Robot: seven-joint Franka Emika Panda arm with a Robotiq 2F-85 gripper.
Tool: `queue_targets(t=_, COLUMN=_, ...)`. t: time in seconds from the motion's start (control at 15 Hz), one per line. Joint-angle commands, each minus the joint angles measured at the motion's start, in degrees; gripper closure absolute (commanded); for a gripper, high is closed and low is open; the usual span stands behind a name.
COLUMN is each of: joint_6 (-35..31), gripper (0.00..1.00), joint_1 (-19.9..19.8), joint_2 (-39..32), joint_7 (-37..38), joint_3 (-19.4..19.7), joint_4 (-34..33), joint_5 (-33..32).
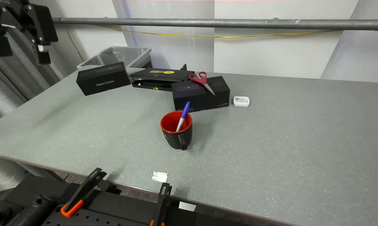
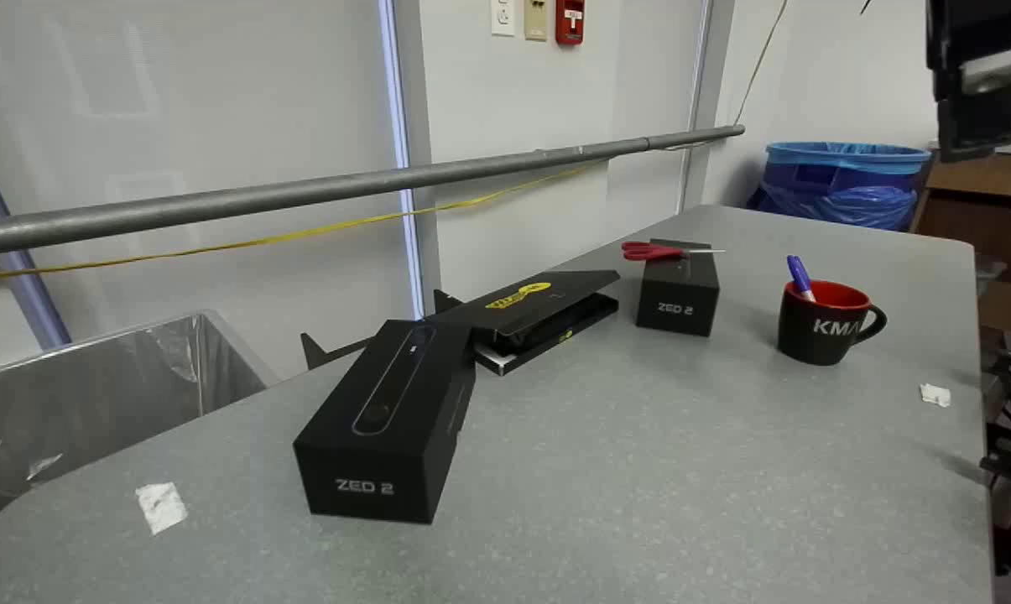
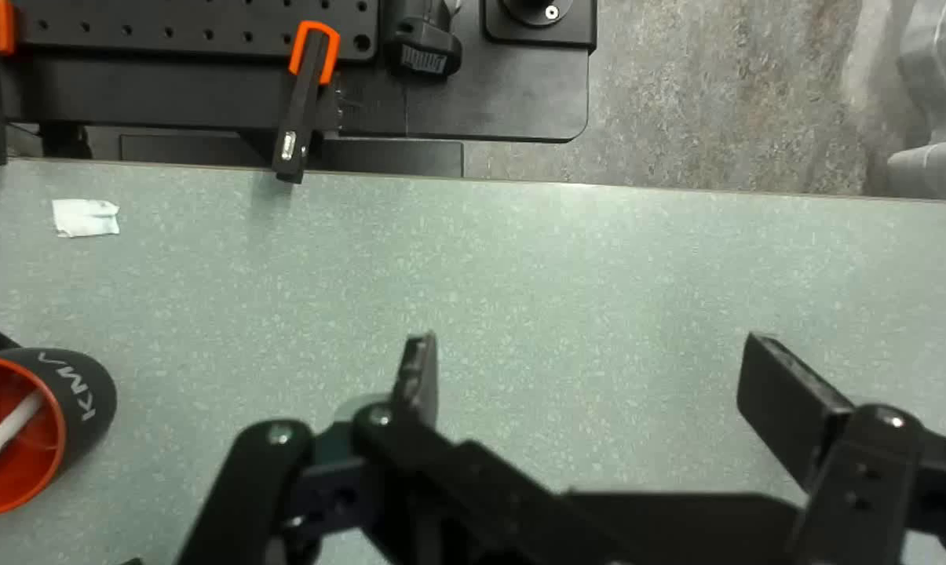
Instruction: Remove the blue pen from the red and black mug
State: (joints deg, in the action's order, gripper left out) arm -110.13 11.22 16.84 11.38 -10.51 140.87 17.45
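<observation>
Shows mostly black at the tool, built of chunky, angular links with rounded ends. Carries bright screw heads where the links meet, and ends in blocky dark pads. Bears a silvery patch just above a fingertip in both exterior views, plus, in an exterior view, pale lettering too cropped to read.

Red/blk mug w/ blue pen (tilted) inside.

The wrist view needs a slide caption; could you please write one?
Open end effector above table; blue pen in mug at left edge.
</observation>
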Motion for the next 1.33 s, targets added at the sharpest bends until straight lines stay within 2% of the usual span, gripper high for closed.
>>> queue_targets(t=0.0, joint_6=0.16, gripper=0.0, joint_1=-0.28, joint_2=0.01, joint_7=-0.06, joint_3=-0.24, joint_4=-0.06, joint_5=0.04)
queue_targets(t=0.2, joint_6=0.16, gripper=0.0, joint_1=-0.28, joint_2=0.02, joint_7=-0.06, joint_3=-0.24, joint_4=-0.06, joint_5=0.04)
queue_targets(t=0.47, joint_6=-7.31, gripper=0.0, joint_1=-1.67, joint_2=1.52, joint_7=4.97, joint_3=-1.67, joint_4=4.97, joint_5=-5.99)
queue_targets(t=0.67, joint_6=-18.63, gripper=0.0, joint_1=-3.18, joint_2=2.77, joint_7=9.83, joint_3=-1.99, joint_4=12.17, joint_5=-11.85)
queue_targets(t=0.93, joint_6=-35.86, gripper=0.0, joint_1=-6.41, joint_2=3.07, joint_7=15.71, joint_3=-1.08, joint_4=23.15, joint_5=-14.62)
queue_targets(t=1.07, joint_6=-40.14, gripper=0.0, joint_1=-9.77, joint_2=-1.66, joint_7=17.87, joint_3=-0.24, joint_4=19.81, joint_5=-16.1)
queue_targets(t=1.27, joint_6=-44.38, gripper=0.0, joint_1=-13.15, joint_2=-0.55, joint_7=18.32, joint_3=2.22, joint_4=19.96, joint_5=-14.77)
